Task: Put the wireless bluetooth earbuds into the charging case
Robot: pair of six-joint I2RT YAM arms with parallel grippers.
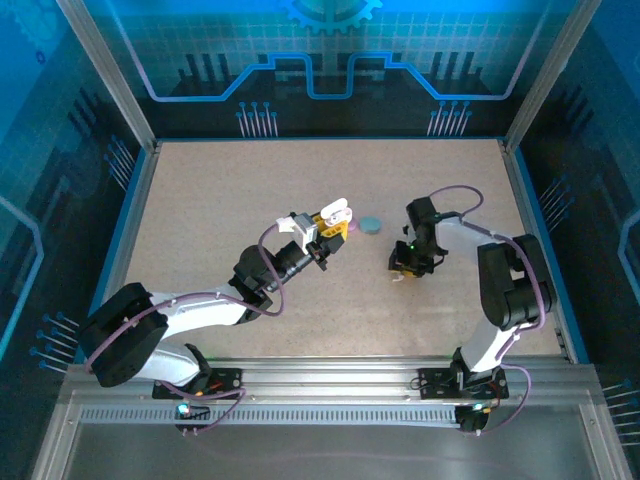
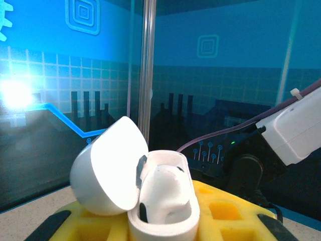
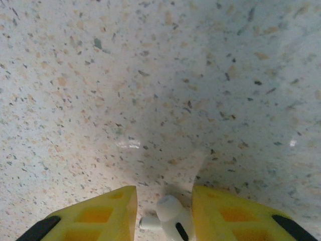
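No word, number or brand name can be read anywhere. The blue back wall (image 1: pixel 200 60) bears only printed shapes: a gear outline (image 1: pixel 330 12) at its top edge, circuit-style lines (image 1: pixel 300 80) ending in dots, and nested squares (image 2: pixel 83 14) on the panel in the left wrist view. The white charging case (image 2: pixel 108 173) and the white earbud (image 3: pixel 169 213) show no legible marking.
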